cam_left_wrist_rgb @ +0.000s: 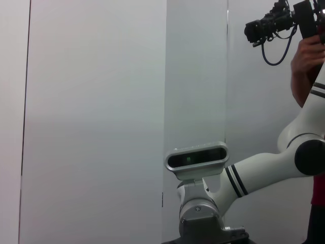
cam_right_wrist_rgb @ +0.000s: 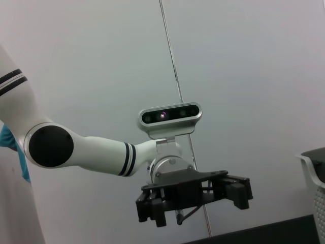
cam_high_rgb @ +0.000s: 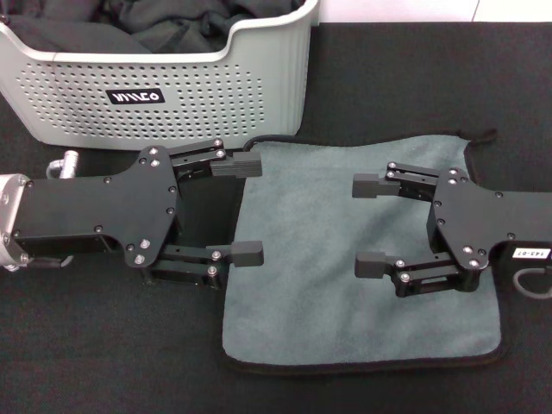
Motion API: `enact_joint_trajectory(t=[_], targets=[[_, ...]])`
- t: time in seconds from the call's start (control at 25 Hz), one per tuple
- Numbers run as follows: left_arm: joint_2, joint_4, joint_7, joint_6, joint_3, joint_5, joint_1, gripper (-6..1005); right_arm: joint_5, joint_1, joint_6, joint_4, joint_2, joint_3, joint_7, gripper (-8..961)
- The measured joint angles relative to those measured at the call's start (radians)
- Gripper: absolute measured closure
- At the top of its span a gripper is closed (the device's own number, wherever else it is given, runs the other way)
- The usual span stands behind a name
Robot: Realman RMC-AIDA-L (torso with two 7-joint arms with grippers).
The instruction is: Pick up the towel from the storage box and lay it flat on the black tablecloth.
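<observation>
The storage box [cam_high_rgb: 172,95] carries a small black label [cam_high_rgb: 135,97] on its perforated side wall, at about 10 o'clock in the head view. Its white letters appear mirrored or upside down and read roughly as "MILCO"; the exact word cannot be told. The right gripper [cam_high_rgb: 369,224] has a white sticker [cam_high_rgb: 526,254] on its wrist housing, at about 4 o'clock. The sticker shows inverted black characters, something like "543-07", not surely legible.

Colours and patterns on the work surface
Towel [cam_high_rgb: 345,276]: grey-green, thin black border. Storage box [cam_high_rgb: 172,82]: light grey, rows of small holes, black label with white letters; dark charcoal cloths [cam_high_rgb: 164,26] inside. Tablecloth [cam_high_rgb: 86,345]: plain matte black.
</observation>
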Motion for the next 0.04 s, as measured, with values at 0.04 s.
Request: enact_joint_trajectory(t=[0.04], targets=[[0.0, 0.0, 0.001, 0.0, 0.0, 0.0, 0.0, 145, 0.0, 0.004, 0.0, 0.002, 0.0, 0.0, 0.0, 67]])
